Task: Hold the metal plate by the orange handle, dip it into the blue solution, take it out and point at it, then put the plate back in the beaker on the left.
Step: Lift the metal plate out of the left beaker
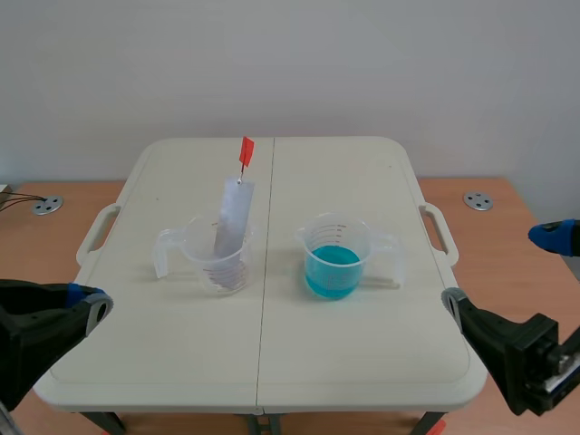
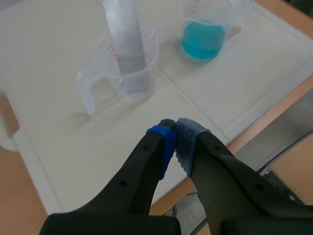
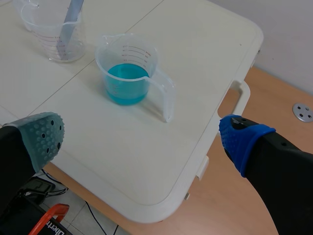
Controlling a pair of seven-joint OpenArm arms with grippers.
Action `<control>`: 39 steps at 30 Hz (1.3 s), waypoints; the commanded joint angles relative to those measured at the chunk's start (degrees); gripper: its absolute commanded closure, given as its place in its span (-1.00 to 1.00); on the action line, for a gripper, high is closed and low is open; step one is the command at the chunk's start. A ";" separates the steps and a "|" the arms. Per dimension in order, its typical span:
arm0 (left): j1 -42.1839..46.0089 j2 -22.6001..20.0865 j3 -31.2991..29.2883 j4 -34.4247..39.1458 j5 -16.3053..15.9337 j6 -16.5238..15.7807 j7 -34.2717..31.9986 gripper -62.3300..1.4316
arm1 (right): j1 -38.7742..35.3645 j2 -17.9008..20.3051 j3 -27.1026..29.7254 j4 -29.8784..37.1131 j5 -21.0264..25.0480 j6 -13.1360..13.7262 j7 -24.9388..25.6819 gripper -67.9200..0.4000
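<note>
Left gripper (image 2: 175, 129) pinched, low beside table (image 2: 63, 147)

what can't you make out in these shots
- Orange handle: tiny in the scene view; cut off by the edge in both wrist views.
- Metal plate lower end: blurred behind the left beaker wall.
- Blue solution beaker scale print: too small to read.

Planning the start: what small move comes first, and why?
Probably move the open right claw up and in toward the small orange handle: the grey metal plate stands ungripped in the clear plastic beaker nearest the left claw, and that claw is shut.
</note>
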 commanded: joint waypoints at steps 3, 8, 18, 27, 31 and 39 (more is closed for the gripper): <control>4.39 -0.17 0.09 0.37 2.19 2.60 -0.83 0.90 | 2.49 -0.02 0.04 0.90 0.46 0.28 1.11 -0.96; 12.70 -0.17 0.09 0.37 5.79 6.23 -0.83 0.90 | 6.56 -0.02 -0.79 0.85 0.68 0.46 0.74 -0.96; 26.80 -0.20 0.09 -4.24 7.82 6.60 0.42 0.90 | 17.57 -1.05 -7.80 0.37 2.54 0.44 -5.66 -0.96; 30.03 -0.31 0.98 -15.43 7.74 6.58 -2.10 0.90 | 30.29 -5.51 -14.99 -5.77 3.98 0.44 -11.02 -0.96; 30.03 -0.31 1.86 -19.89 7.76 6.58 -4.52 0.90 | 36.02 -7.15 -18.80 -9.73 4.13 0.44 -12.26 -0.96; 30.03 -0.31 2.21 -24.87 7.76 6.56 -8.24 0.90 | 46.62 -10.47 -25.22 -19.67 5.51 0.68 -12.46 -0.95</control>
